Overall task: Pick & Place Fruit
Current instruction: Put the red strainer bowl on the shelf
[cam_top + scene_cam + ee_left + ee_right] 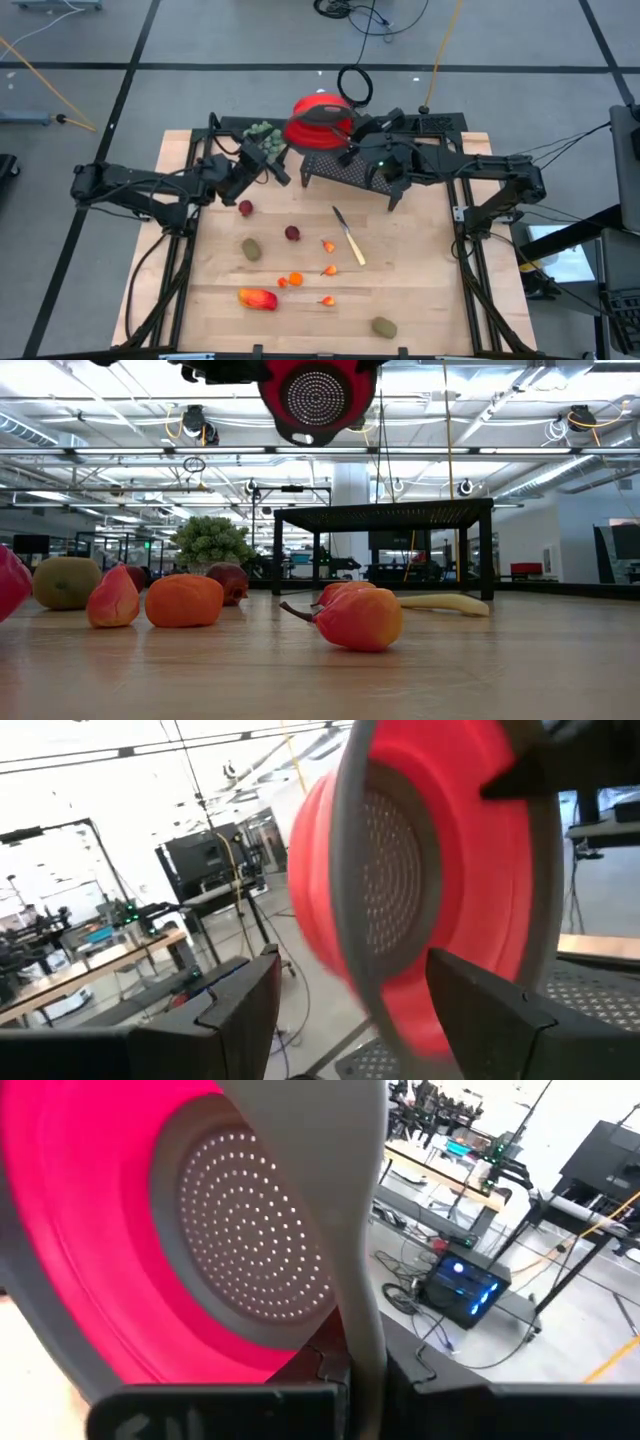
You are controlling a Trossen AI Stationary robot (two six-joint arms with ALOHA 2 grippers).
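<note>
Nearest the table-level lens: small orange-red stemmed fruit piece (360,618), lying on its side on the pale wooden table (420,290). Off at 9 o'clock of it in that view, a rounder orange piece (184,600) and a pointed red-orange piece (112,598), close together.

From above, with the table as the dial and 12 o'clock at the far edge:
- Red-orange-yellow oblong fruit (258,298) at about 7 o'clock, near the front edge.
- Brownish-green oval fruit (251,248) at 9 o'clock of centre; second brownish-green oval (383,326) at 5 o'clock, well apart from the rest.
- Dark red ball fruit (292,233) near centre; another small red ball (245,208) at 10 o'clock of it.
- Tiny orange bits (294,280) scattered between centre and the oblong.
- Slim yellow-handled knife (349,236) lying diagonally just at 3 o'clock of the dark ball.
- All fruit loose on the wood, none held.

Up at 12 o'clock:
- Black mesh rack on four legs (345,172) standing on the table.
- Above its far left corner, in the air, red perforated silicone colander with a grey rim (318,120), tipped on edge.
- Right gripper (347,138) clenched on that grey rim, which runs down between its fingers in the right wrist view.
- Left gripper (272,165) at 11 o'clock beside the rack, fingers (240,1010) spread and released, grasping nothing, facing the colander.
- Pale green knobbly bunch (262,133) just beyond it at the far edge.
</note>
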